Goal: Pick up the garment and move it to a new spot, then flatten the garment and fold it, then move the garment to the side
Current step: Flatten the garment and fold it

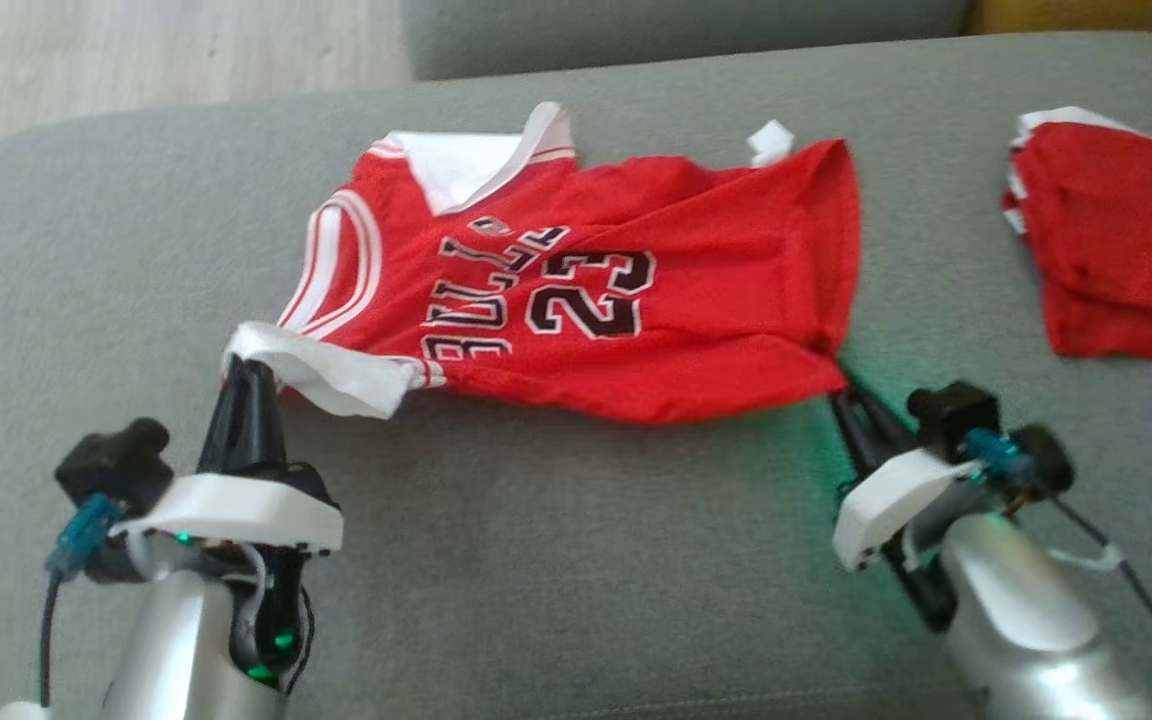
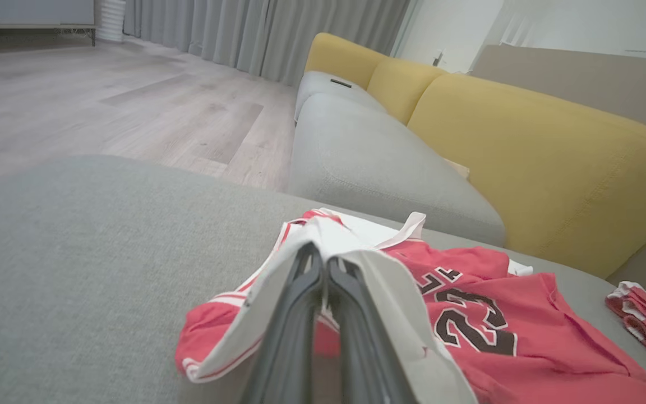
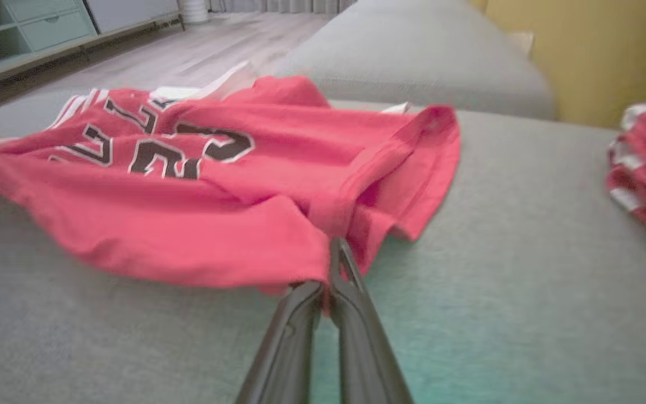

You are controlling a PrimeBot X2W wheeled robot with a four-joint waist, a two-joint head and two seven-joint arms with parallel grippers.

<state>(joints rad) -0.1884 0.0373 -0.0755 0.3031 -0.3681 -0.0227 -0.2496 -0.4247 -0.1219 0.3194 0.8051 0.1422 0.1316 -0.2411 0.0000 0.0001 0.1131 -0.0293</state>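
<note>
One red jersey [image 1: 726, 330] ("BULL…", 23)

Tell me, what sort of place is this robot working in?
Most likely a home living room. The red jersey lies on a grey sofa seat with yellow back cushions behind it, and beyond are a wooden floor and long grey curtains.
</note>
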